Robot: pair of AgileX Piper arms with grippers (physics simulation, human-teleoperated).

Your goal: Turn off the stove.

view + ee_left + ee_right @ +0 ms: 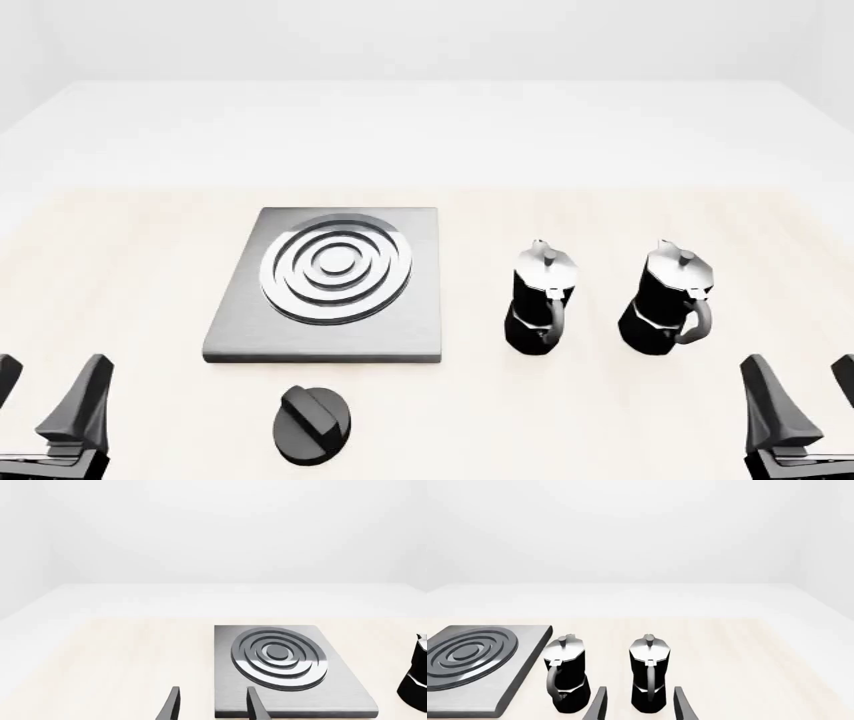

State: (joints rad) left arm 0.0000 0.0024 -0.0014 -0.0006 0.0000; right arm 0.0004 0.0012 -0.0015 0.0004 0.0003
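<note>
Stove plate: flat on the pale table, left of centre in the front view; long axis running away from the arms, concentric rings set toward the far half
Knob: on the table just beside the plate's near edge, apart from it; ridge running diagonally, from near-right to far-left
Moka pots: two, upright, right of the plate, side by side; left pot and right pot, handles turned toward the arms
Left gripper: near-left corner, above the table, spread apart and grasping nothing; one finger cut by the frame edge
Right gripper: near-right corner, likewise spread and unloaded; partly cropped
Left wrist view: fingertips framing the plate's near corner; knob out of sight; one pot cut off at the edge
Right wrist view: both pots ahead, the right one between the fingertips' lines; plate cropped at the side
</note>
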